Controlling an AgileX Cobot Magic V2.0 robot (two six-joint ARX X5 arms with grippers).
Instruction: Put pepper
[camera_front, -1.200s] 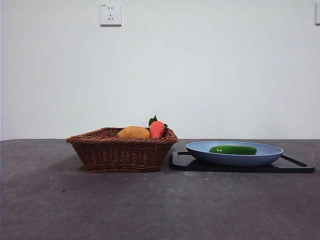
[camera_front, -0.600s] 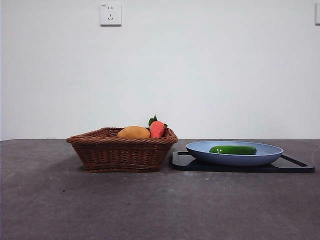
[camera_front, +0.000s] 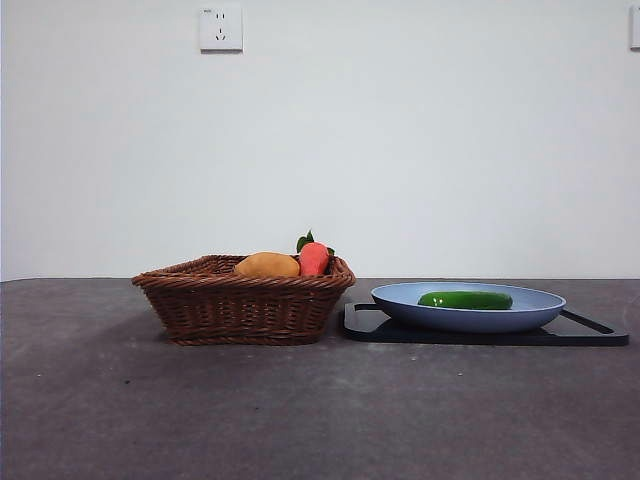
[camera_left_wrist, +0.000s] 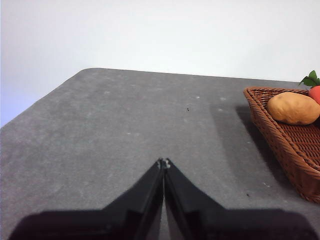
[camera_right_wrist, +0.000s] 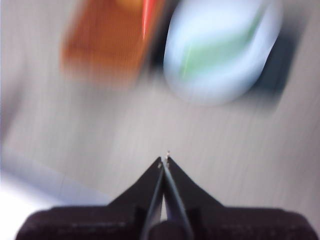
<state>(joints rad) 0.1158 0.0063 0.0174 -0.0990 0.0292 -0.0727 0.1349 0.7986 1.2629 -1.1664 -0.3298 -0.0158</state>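
While both my grippers, left gripper (camera_left_wrist: 163, 162) and right gripper (camera_right_wrist: 165, 159), sit pinched closed and empty, nothing is touched. I see the pepper (camera_front: 465, 300) lying flat in the blue plate (camera_front: 520, 312), long axis running side to side.

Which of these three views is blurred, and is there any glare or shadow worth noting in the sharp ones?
Right wrist view: heavy motion smear; basket, blue plate and pepper are mere streaks, only the right gripper sharp. Front view: crisp, small glints on the pepper. Left wrist view: sharp, soft shadow beside the basket, left gripper shut.

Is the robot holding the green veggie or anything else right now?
No, nothing. Both the left gripper and right gripper are shut on air. The pepper lies on the blue plate.
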